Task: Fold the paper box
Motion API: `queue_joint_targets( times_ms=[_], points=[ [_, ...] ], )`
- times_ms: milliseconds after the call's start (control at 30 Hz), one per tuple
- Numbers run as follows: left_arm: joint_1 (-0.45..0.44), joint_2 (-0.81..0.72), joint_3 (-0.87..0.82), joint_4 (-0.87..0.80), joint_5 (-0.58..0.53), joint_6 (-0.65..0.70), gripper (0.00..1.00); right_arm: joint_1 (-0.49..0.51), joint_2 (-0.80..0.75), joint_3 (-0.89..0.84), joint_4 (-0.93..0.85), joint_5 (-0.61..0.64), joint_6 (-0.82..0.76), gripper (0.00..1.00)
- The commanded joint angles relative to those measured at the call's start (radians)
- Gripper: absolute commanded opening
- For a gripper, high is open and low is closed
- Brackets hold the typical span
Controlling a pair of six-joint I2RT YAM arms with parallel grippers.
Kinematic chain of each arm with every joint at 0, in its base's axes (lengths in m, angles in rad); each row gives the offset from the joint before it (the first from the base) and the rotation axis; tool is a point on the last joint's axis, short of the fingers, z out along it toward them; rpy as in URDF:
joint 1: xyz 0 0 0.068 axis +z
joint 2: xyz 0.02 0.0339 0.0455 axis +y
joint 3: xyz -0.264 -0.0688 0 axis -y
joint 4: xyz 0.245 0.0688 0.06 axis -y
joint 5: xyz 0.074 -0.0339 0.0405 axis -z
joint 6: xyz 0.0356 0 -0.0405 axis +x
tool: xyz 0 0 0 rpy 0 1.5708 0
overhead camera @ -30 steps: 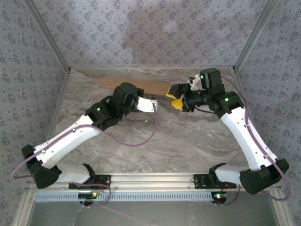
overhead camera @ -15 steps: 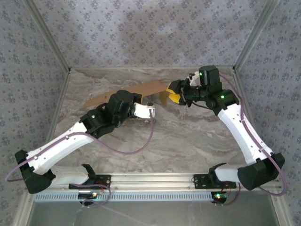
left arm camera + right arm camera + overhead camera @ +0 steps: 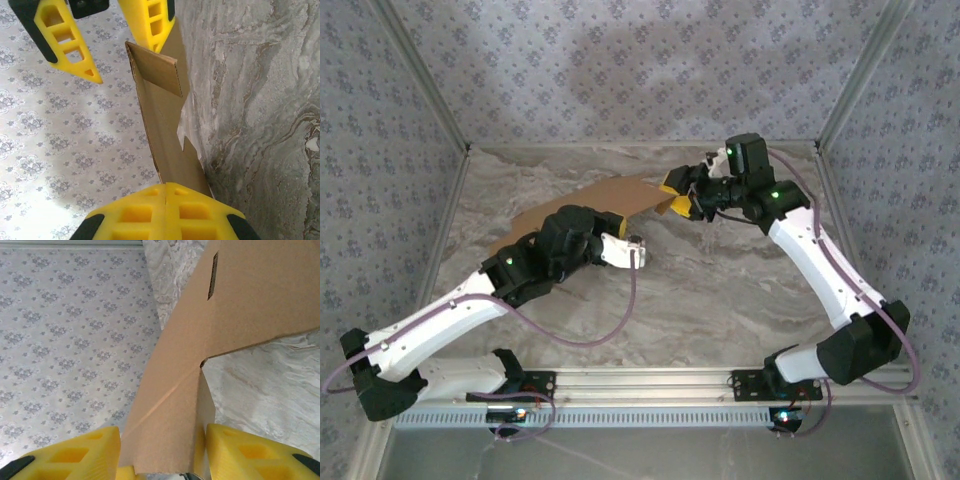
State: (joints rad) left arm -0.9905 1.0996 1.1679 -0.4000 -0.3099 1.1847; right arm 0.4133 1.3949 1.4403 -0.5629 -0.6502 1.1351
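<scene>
Tilted paper box point(image 3: 620, 195), left tool point(image 3: 166, 189) pinching edge, right tool point(image 3: 162, 440) astride it

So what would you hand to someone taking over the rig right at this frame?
Left gripper: shut on the near edge of the box, partway along.
Right gripper: fingers apart with a flap of the right end between them; a firm clamp can't be confirmed.
Box: tilted up between the two grippers, toward the back of the table.
Done: box picked up, one small flap bent out.
Left: the panels and flaps aren't folded into a box shape, and nothing is closed yet.
</scene>
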Motion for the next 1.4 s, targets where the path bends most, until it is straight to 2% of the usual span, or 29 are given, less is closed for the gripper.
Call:
queue_joint_targets(
  times_ms=[0,100,267,467,733,800,900,933,1000,1033,1100,1200,1267,1300,1367],
  points=[
    [-0.013,-0.006,0.004,0.049,0.03,0.014,0.0,0.015,0.014,0.102,-0.2,0.058,-0.184,0.49],
    [-0.013,0.002,0.008,0.035,0.026,0.015,0.0,0.017,0.017,0.106,-0.255,0.062,-0.224,0.45],
    [-0.014,-0.001,-0.01,0.049,0.043,0.004,0.0,0.018,0.006,0.053,-0.17,0.032,-0.167,0.4],
    [-0.028,-0.022,-0.029,0.063,0.054,0.0,0.0,0.017,0.006,0.0,-0.051,0.004,-0.065,0.24],
    [-0.029,-0.017,-0.029,0.062,0.04,0.015,0.0,0.007,-0.012,0.003,-0.061,-0.002,-0.023,0.0],
    [-0.03,-0.013,-0.028,0.068,0.031,0.017,0.0,0.003,-0.017,0.003,-0.057,0.004,-0.014,0.0],
    [-0.029,-0.004,-0.01,0.069,0.008,0.033,0.0,-0.005,-0.022,0.013,-0.046,0.009,0.001,0.06],
    [-0.028,-0.001,0.004,0.066,0.002,0.037,0.0,-0.009,-0.025,0.025,-0.052,0.014,0.002,0.12],
    [-0.024,0.007,0.043,0.051,-0.009,0.043,0.0,-0.014,-0.028,0.068,-0.057,0.029,-0.034,0.38],
    [-0.019,0.014,0.073,0.038,-0.014,0.044,0.0,-0.014,-0.026,0.119,-0.095,0.033,-0.086,0.46],
    [-0.005,0.031,0.155,-0.007,-0.019,0.044,0.0,-0.023,-0.028,0.23,-0.189,0.045,-0.198,0.56],
    [0.014,0.077,0.328,-0.147,-0.023,0.021,0.0,-0.045,-0.073,0.335,-0.281,0.104,-0.314,0.64],
    [0.029,0.13,0.504,-0.289,-0.007,-0.036,0.0,-0.067,-0.153,0.328,-0.265,0.149,-0.372,0.69],
    [0.037,0.154,0.571,-0.36,0.01,-0.063,0.0,-0.074,-0.194,0.307,-0.241,0.181,-0.394,0.7],
    [0.058,0.199,0.729,-0.444,0.05,-0.11,0.0,-0.087,-0.275,0.246,-0.179,0.208,-0.464,0.65]
  ],
)
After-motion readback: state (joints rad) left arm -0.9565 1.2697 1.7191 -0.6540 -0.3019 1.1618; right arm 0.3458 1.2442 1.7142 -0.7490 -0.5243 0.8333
